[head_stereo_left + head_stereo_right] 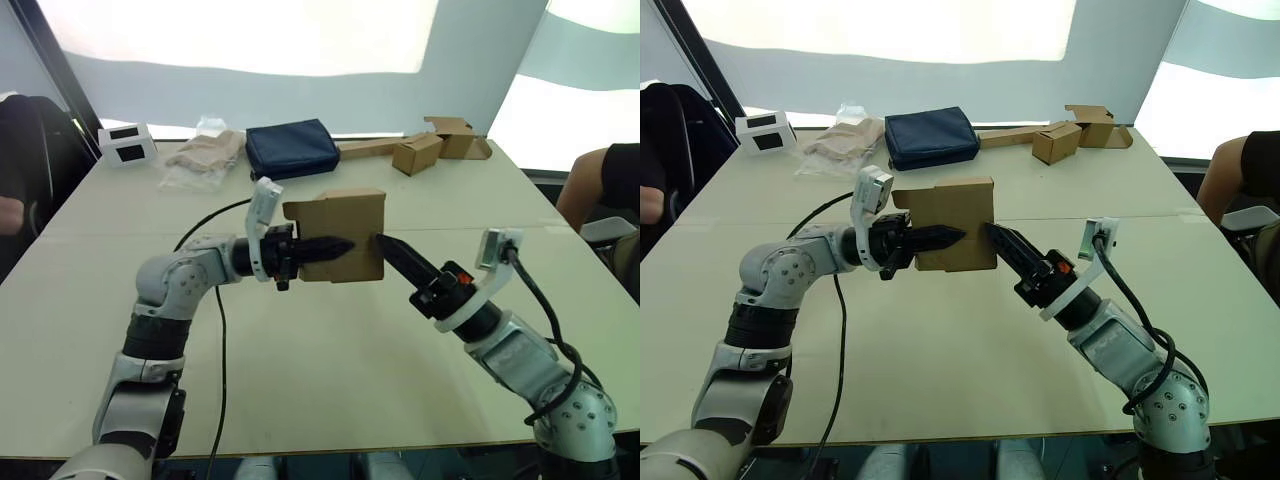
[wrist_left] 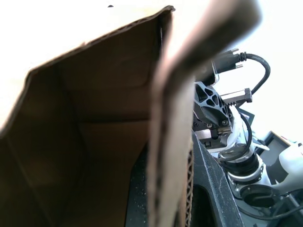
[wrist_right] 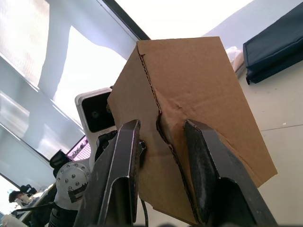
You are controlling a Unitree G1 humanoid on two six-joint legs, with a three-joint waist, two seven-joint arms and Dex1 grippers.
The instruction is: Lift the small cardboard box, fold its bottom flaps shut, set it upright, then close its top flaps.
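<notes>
- Table (image 1: 330,370): pale top beneath both my arms. A navy pouch (image 1: 291,148), a clear bag (image 1: 203,155) and two smaller tan boxes (image 1: 440,143) lie at its far side, well apart from the work.
- Small cardboard box (image 1: 340,225): held clear of the table, between my two grippers, its open end toward my left wrist. Judged light and hollow. The corrugated walls are stiff along the panels but will fold readily at the scored creases, and the bare cardboard should not slip.
- Left gripper (image 1: 335,247): clamped on one wall of the box, one finger inside and one outside. This thin edge hold carries the box, so squeezing harder would likely dent the wall.
- Right gripper (image 3: 161,156): fingers parted, tips at the flap seam on the box's closed face, grasping nothing.
- Suggested contact: press flat on flap panels near their creases, not at free corners, which would buckle.
</notes>
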